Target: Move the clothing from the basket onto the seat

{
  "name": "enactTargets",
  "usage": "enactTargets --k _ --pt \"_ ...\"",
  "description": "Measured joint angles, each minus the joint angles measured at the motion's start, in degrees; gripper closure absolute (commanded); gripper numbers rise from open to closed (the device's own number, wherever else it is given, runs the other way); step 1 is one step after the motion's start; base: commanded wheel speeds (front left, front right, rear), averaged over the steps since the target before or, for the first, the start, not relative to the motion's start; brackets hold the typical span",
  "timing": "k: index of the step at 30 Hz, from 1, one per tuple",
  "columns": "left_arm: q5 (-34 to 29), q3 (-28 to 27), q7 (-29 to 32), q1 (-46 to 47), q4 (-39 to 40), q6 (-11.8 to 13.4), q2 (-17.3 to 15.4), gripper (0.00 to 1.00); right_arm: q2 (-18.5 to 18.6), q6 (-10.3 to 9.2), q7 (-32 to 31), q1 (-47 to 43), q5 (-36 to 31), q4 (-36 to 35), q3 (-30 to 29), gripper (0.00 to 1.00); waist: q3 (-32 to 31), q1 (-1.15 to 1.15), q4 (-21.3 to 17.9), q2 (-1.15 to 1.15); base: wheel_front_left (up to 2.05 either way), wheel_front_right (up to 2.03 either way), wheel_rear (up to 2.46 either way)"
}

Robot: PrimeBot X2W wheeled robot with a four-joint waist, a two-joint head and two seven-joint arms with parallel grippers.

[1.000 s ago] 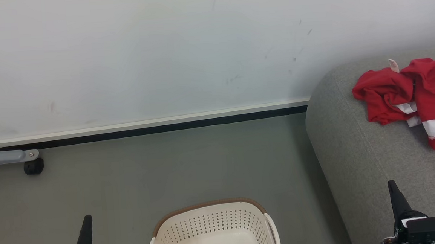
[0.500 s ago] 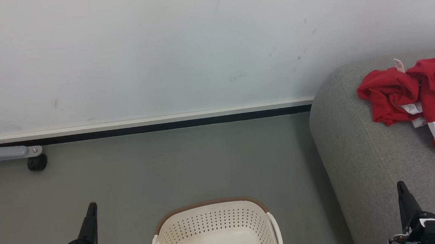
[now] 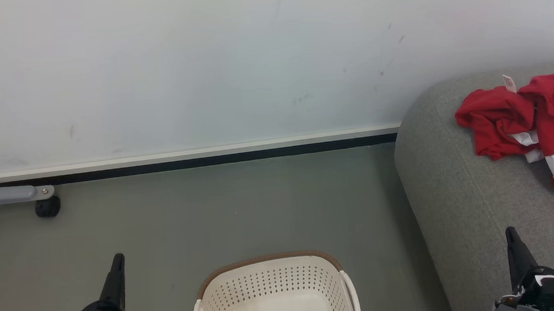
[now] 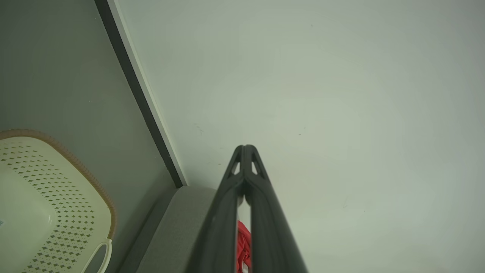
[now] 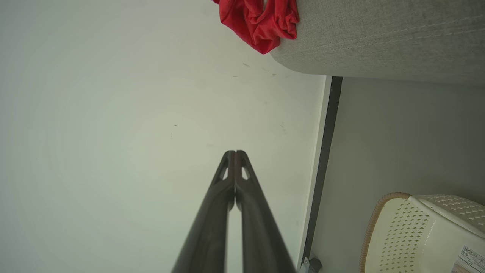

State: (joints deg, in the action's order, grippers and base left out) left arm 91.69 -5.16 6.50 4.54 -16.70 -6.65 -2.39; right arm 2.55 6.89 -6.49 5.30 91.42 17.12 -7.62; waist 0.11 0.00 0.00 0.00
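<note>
- Grey floor (image 3: 213, 217) meets a pale wall (image 3: 204, 59) along a dark skirting strip (image 3: 186, 162). Nothing stands between the robot and the wall but the basket, the grey seat and a wheeled grey leg.
- Left gripper (image 3: 117, 261) sits at 7 o'clock in the head view, fingers pressed together and holding nothing. Its wrist view shows the tips (image 4: 245, 149) touching.
- Right gripper (image 3: 512, 235), at 5 o'clock, is likewise closed and empty, its tips (image 5: 235, 155) meeting.
- Between them at 6 o'clock is the laundry basket (image 3: 270, 283). The part of its inside that shows holds no red fabric.
- At 2 o'clock the red clothing (image 3: 495, 113) lies crumpled on the grey seat (image 3: 462, 202), well apart from both grippers.
- Over the last second the whole head view has slid slightly, so the camera moved. The clothing lies as it did.
- Judgement: the transfer looks done, unless something remains in the basket's hidden near part.
</note>
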Motion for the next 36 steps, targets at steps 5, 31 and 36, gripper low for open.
enactTargets --k 5,31,36 --pt "0.01 0.0 0.0 0.0 0.0 0.0 0.0 1.0 0.0 0.0 0.0 0.0 0.0 0.0 0.0 1.0 0.0 0.0 0.0 0.0 0.0 0.0 0.0" --pt "0.01 0.01 0.0 0.0 -0.07 -0.42 0.0 1.0 -0.01 0.01 0.0 0.0 0.01 0.0 0.0 1.0 -0.01 0.0 0.0 0.0 0.0 0.0 0.0" --pt "0.01 0.01 0.0 0.0 -0.08 -0.42 0.0 1.0 -0.01 0.01 0.01 0.0 0.01 0.0 0.0 1.0 -0.01 0.0 0.0 0.0 0.0 0.0 0.0"
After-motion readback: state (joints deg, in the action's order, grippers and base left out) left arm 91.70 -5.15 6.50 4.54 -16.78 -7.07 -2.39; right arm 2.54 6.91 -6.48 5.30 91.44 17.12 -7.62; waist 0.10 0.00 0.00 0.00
